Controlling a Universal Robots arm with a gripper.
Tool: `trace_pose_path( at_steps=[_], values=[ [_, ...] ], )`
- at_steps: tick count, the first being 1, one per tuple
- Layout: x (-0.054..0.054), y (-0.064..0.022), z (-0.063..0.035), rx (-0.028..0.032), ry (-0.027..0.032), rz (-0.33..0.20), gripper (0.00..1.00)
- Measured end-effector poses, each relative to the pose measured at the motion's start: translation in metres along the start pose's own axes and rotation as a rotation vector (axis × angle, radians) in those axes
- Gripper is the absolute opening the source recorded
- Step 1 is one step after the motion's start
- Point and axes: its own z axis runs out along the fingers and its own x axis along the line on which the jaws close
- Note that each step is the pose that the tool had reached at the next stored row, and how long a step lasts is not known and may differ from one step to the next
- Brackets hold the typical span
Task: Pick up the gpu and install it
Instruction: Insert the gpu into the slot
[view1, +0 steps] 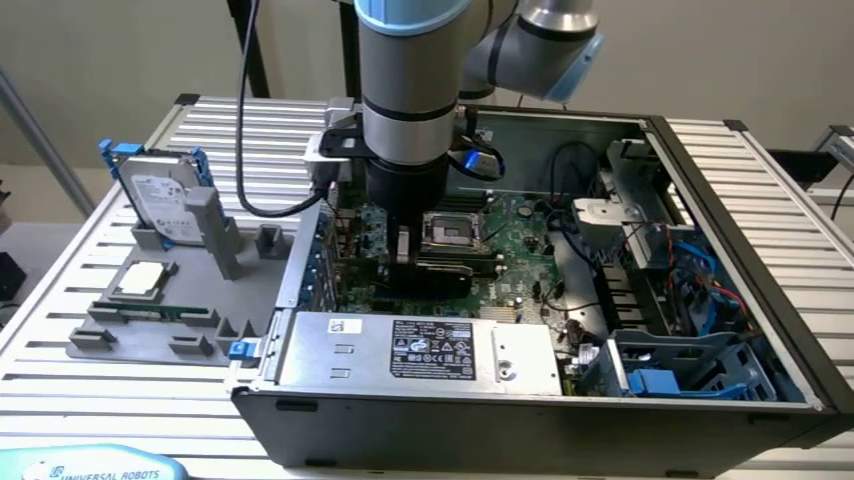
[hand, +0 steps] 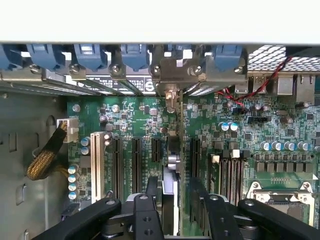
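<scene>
Green circuit board fills the open case (view1: 747, 190), and the gripper (view1: 416, 262) hangs low over the motherboard (hand: 130, 125), just left of the CPU socket (view1: 451, 232) in the exterior view. The gpu (hand: 171, 165) stands on edge between the fingers (hand: 150, 187), seen end-on from the wrist as a thin upright card running along one of the black expansion slots (hand: 136, 160), its metal bracket (hand: 172, 75) reaching the rear wall of the case among the blue slot latches (hand: 132, 52). That upright pose suits a card whose bottom edge must meet a slot; it looks down in the slot or nearly so, though full seating cannot be judged. In the wrist view the jaws stand apart on either side of the card with a little room showing, so the grip looks released rather than clamped, though contact on the hidden faces cannot be ruled out. On the grey parts tray (view1: 94, 340) at the left, well apart from the case, a hard drive (view1: 163, 205) stands in blue brackets, with a memory stick (view1: 154, 312) lying in its holder.
</scene>
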Motion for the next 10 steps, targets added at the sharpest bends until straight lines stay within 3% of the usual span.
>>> trace_pose_path(
  at_steps=[10],
  values=[
    [0.000, -0.0001, -0.0397, -0.0001, 0.0001, 0.000, 0.38]
  ],
)
